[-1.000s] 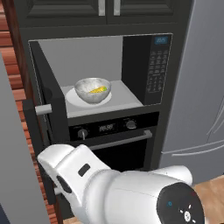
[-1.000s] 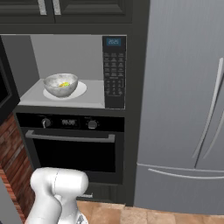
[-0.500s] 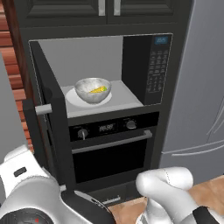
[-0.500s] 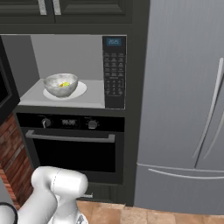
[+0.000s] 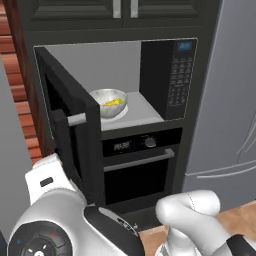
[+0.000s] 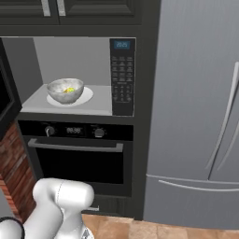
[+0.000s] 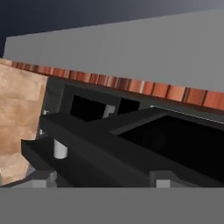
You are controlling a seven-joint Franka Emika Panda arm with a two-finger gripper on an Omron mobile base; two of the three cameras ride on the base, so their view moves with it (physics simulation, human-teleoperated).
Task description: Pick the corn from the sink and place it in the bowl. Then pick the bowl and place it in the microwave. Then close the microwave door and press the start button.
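- Corn [image 5: 113, 102]: small yellow cob, lying inside the bowl.
- Bowl [image 5: 107, 102]: mottled grey-white, seated on the white round plate [image 6: 87, 97] inside the microwave [image 6: 74, 74]; placement judged complete.
- Microwave door [image 5: 70, 135]: black, swung wide open to the left, its grey handle [image 5: 76, 119] projecting toward the arm; closing not yet done.
- Keypad panel [image 6: 122, 77]: right of the cavity, blue display at top; start button too small to pick out.
- Oven [image 6: 77, 154]: directly below, bar handle, knobs; not part of the task.
- Gripper: fingertips not discernible in the hand view; grip state cannot be told; nothing seen held.
- Step in hand, as judged: closing the door. Advice: contact the outer face near the handle edge, push in an arc about the hinge, keep the arm's links clear of the oven front.
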